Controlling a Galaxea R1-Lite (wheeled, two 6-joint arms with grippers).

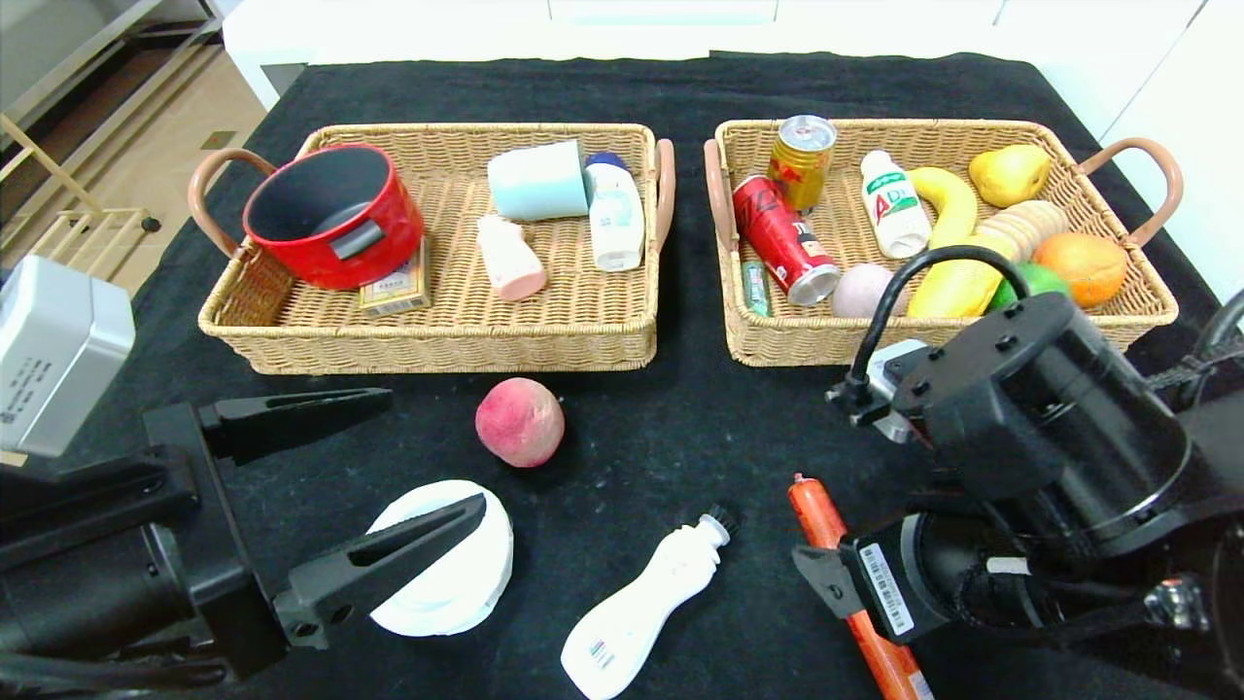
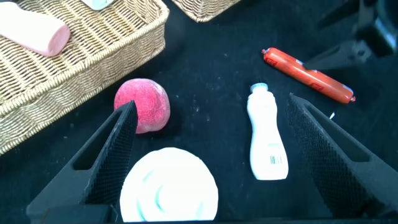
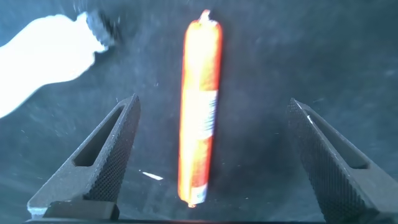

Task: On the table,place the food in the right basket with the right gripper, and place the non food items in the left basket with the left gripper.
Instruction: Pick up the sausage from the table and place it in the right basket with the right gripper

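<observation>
Black-clothed table point(image 1: 680, 428) with two wicker baskets side by side at the far edge. Left basket point(image 1: 437, 340): red pot point(image 1: 330, 214), small box point(image 1: 397, 289), pink bottle point(image 1: 510, 258), pale blue cup point(image 1: 537, 181), white bottle point(image 1: 615, 214). Right basket point(image 1: 777, 345): two cans, milk bottle point(image 1: 894, 202), banana point(image 1: 948, 199), pear point(image 1: 1011, 173), orange point(image 1: 1084, 264), pale ball point(image 1: 860, 289), other fruit partly hidden behind the right arm.

On the cloth in front of the baskets: peach point(image 1: 520, 421) just before the left basket; white disc point(image 1: 452, 574) nearer the robot; brush-tipped bottle point(image 1: 646, 608) lying flat between disc and sausage point(image 1: 826, 520).

Left gripper point(image 1: 432, 457) well up over the disc, jaws spread wide, holding nothing; one finger crossing the disc in the head view. Right gripper point(image 3: 211, 162) directly above the sausage, jaws wide apart on either side of it, not touching it.
</observation>
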